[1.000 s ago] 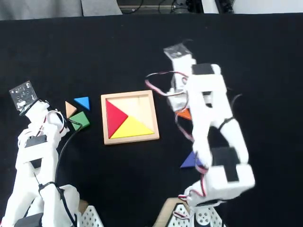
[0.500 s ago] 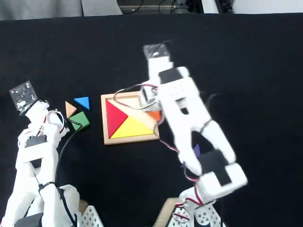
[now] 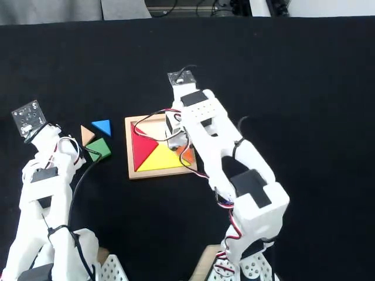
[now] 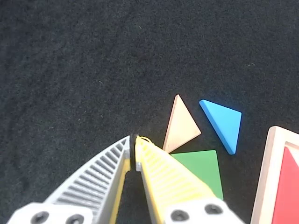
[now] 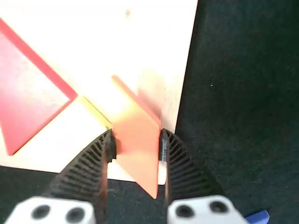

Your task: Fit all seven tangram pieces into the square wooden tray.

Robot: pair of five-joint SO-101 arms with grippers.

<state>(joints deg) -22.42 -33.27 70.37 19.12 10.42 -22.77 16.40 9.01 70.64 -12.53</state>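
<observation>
Pinching the orange piece (image 5: 138, 151) between its fingers, the right gripper (image 5: 135, 140) hangs over an edge of the wooden tray (image 3: 161, 173), which holds the red triangle (image 3: 142, 145) and yellow triangle (image 3: 161, 158). The left gripper (image 4: 132, 149), fingers pressed together on nothing, hovers beside the tan triangle (image 4: 181, 126), green square (image 4: 202, 168) and blue triangle (image 4: 223, 122).

Tray (image 3: 159, 173) on the surface (image 3: 293, 88), two large triangles (image 3: 140, 146) in it, three small pieces (image 3: 98, 149) just left, another piece (image 5: 138, 144) held over its right edge
</observation>
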